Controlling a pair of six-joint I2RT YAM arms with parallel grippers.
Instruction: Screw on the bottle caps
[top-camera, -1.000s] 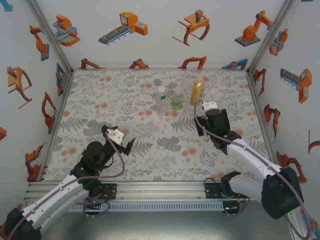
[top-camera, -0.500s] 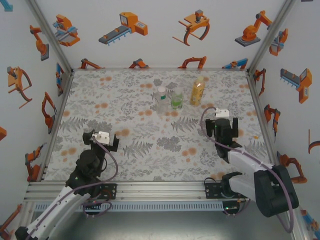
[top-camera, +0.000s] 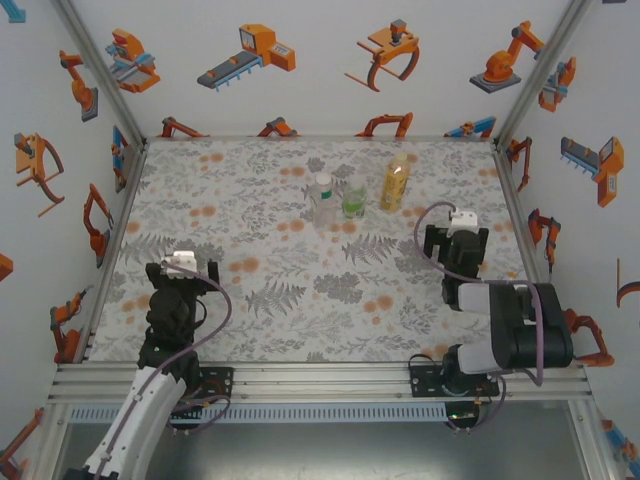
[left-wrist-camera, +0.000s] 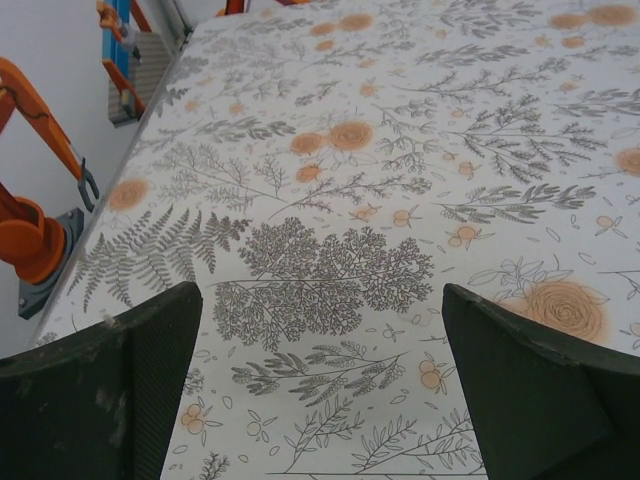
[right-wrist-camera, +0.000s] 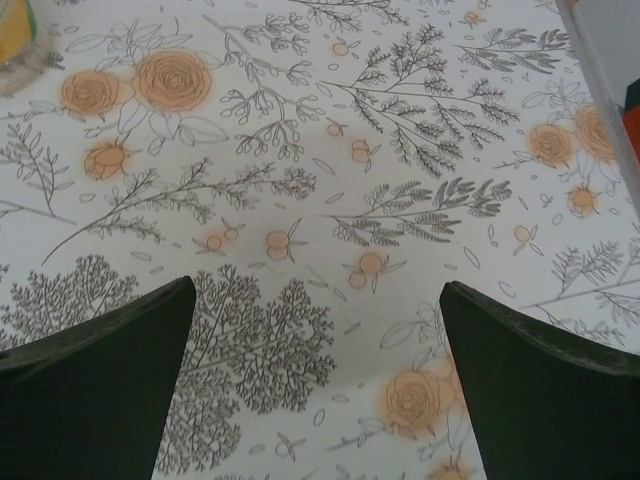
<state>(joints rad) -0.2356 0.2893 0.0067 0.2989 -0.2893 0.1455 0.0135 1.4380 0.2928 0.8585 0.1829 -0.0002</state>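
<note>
Since the earlier frame both arms have moved sideways: the left hand (top-camera: 183, 272) has shifted leftward, and the right hand (top-camera: 456, 240) has moved rightward, away from the amber bottle (top-camera: 396, 185). The three bottles have not moved. Both hands stand released, fingers spread wide with nothing between them. In the wrist views the left hand (left-wrist-camera: 322, 292) and right hand (right-wrist-camera: 318, 288) each show two dark, matte, wedge-shaped fingers over bare mat. The bottles stand upright in a close row at the far centre of the counter, well apart from both hands: a clear bottle (top-camera: 323, 198) on the left, a short green bottle (top-camera: 354, 198) just beside it, and the taller, slender amber one on the right. A whitish round cap (top-camera: 322, 181) sits atop the clear bottle; whether it is threaded down cannot be told. The amber bottle's base shows at the upper left corner of the right wrist view. The counter is covered by a flat pale mat (top-camera: 280, 300) printed with grey ferns and orange blossoms. White walls (top-camera: 320, 90) bearing orange robot-arm illustrations enclose it on three sides, framed by aluminium struts.
</note>
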